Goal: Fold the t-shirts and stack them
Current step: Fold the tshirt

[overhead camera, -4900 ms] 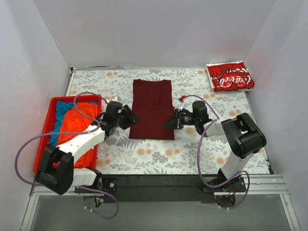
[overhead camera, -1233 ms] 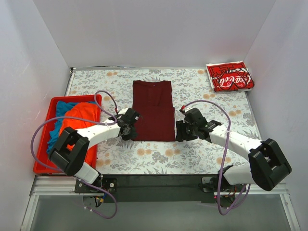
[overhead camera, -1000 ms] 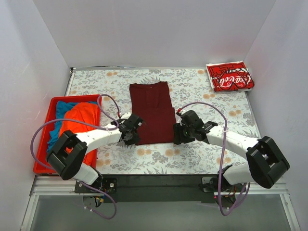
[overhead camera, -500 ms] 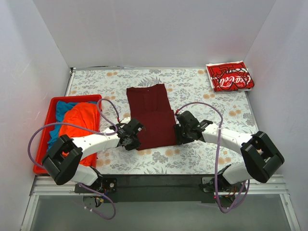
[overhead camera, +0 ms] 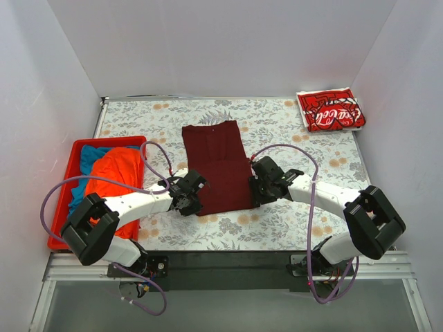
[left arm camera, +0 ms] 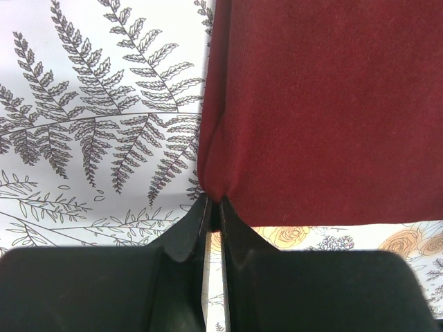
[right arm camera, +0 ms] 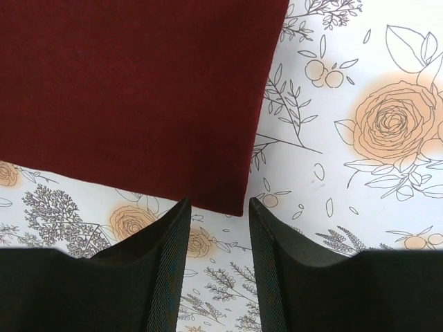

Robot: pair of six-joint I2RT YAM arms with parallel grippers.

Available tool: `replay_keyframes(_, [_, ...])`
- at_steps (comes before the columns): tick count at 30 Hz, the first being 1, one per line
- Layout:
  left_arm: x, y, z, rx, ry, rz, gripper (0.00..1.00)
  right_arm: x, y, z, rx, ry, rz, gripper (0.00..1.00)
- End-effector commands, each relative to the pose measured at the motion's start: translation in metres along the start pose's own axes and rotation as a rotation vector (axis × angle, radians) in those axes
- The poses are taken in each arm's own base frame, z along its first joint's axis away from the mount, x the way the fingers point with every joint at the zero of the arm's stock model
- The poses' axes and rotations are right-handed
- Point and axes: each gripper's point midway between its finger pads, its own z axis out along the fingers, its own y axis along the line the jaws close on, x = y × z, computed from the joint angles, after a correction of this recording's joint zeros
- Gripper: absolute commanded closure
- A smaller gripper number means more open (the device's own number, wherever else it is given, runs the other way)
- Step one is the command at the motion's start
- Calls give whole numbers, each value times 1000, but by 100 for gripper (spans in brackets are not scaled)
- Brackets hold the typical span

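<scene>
The dark maroon t-shirt (overhead camera: pixel 214 166) lies as a long folded strip on the flower-print table (overhead camera: pixel 297 131), its far end skewed a little to the left. My left gripper (overhead camera: pixel 192 201) is shut on the strip's near left corner (left arm camera: pixel 216 181), and the cloth bunches at the fingertips. My right gripper (overhead camera: pixel 255 195) is at the near right corner (right arm camera: pixel 232 197). It stands open, its fingers (right arm camera: pixel 173 228) either side of the corner with a gap showing. A folded red Coca-Cola t-shirt (overhead camera: pixel 331 109) rests at the back right.
A red plastic bin (overhead camera: pixel 66 185) stands at the left edge and holds a crumpled orange shirt (overhead camera: pixel 114 174) over a blue one (overhead camera: pixel 87 155). White walls close in the table on three sides. Purple cables loop over both arms.
The maroon strip has slid toward the near side and turned slightly, pulled by the left gripper. The right gripper's jaws have widened around the near right corner.
</scene>
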Motion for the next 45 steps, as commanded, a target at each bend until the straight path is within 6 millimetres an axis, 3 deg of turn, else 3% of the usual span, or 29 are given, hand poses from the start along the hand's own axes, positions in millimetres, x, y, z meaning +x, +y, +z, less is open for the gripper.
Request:
replay_keyframes(1, [30,34,5,-118,110,50,100,-13,7,-11,-12,-38,4,55])
replay_keyframes(8, [30,33,5,-112,108,49,100,-4,1,4,28,12,8,57])
replay_keyframes(15, [30,32,3,-104,106,46,100,24,-14,22,113,106,-2,61])
replay_keyframes(29, [28,32,-1,-98,99,47,100,72,-35,16,235,252,-34,67])
replay_keyframes(37, [30,32,-1,-98,114,52,100,84,-37,21,246,292,-66,82])
replay_keyframes(41, [32,33,-3,-97,125,55,100,82,-32,19,233,285,-87,99])
replay_keyframes(45, [38,26,-12,-72,147,73,100,83,-17,7,202,293,-135,99])
